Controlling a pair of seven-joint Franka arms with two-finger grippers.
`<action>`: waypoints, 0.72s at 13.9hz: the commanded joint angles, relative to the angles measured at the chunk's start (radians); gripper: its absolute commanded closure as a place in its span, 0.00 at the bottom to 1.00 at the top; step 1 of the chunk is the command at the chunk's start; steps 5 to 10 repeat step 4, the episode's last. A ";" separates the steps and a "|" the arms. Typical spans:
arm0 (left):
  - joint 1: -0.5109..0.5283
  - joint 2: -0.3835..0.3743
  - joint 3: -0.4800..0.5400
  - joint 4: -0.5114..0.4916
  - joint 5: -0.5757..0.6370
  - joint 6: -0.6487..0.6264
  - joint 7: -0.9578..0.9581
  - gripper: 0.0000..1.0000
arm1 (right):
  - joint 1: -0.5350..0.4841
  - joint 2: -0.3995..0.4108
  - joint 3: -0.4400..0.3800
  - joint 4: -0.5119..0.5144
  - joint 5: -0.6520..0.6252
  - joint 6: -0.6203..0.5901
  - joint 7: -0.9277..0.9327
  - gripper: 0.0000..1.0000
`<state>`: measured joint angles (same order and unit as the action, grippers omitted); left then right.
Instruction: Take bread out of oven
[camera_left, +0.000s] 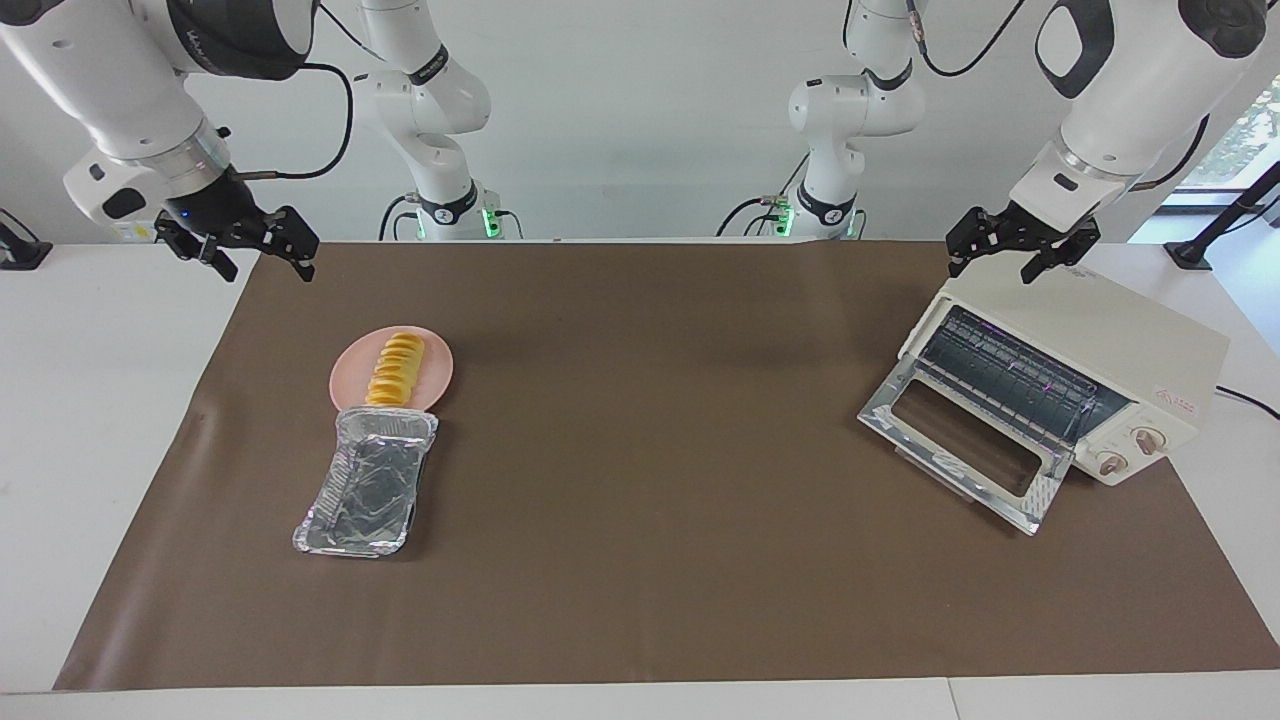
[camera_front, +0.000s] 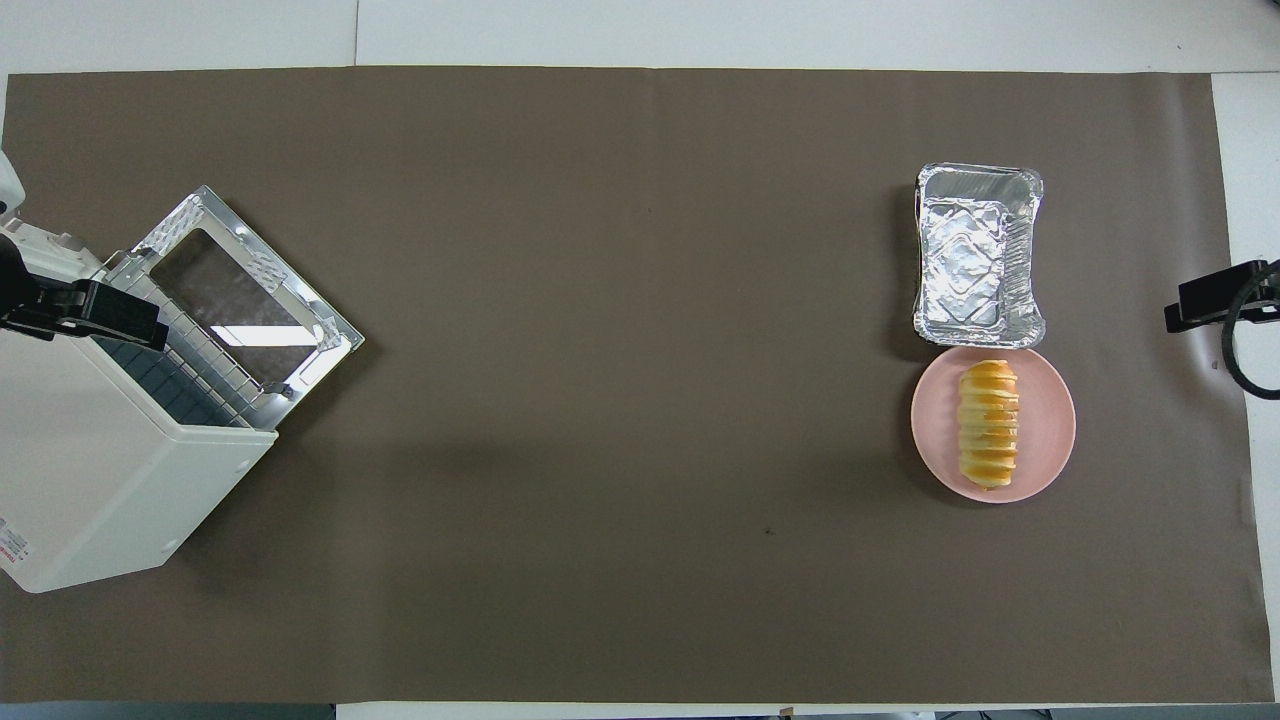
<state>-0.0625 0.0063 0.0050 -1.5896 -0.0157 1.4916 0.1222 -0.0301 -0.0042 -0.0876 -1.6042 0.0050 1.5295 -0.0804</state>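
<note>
The bread (camera_left: 395, 368) (camera_front: 988, 425), a ridged yellow-orange loaf, lies on a round pink plate (camera_left: 440, 378) (camera_front: 1052, 420) toward the right arm's end of the table. The cream-white oven (camera_left: 1100, 335) (camera_front: 90, 480) stands at the left arm's end. Its glass door (camera_left: 960, 450) (camera_front: 240, 300) hangs open, and the wire rack (camera_left: 1010, 378) inside is bare. My left gripper (camera_left: 992, 270) (camera_front: 90, 312) hovers open and empty over the oven's top. My right gripper (camera_left: 266, 270) (camera_front: 1215, 300) hangs open and empty over the brown mat's edge, apart from the plate.
A crinkled silver foil tray (camera_left: 367, 483) (camera_front: 975, 255) lies empty against the plate, farther from the robots. The brown mat (camera_left: 650, 450) covers most of the white table. The oven's two knobs (camera_left: 1130, 452) face away from the robots.
</note>
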 joint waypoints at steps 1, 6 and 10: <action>0.013 -0.026 -0.011 -0.030 0.007 0.016 0.014 0.00 | -0.001 0.009 0.003 0.010 -0.036 0.020 0.018 0.00; 0.013 -0.026 -0.011 -0.029 0.007 0.016 0.014 0.00 | -0.004 0.009 0.003 0.009 -0.037 0.023 0.018 0.00; 0.013 -0.026 -0.011 -0.029 0.007 0.016 0.014 0.00 | -0.004 0.009 0.003 0.009 -0.037 0.023 0.018 0.00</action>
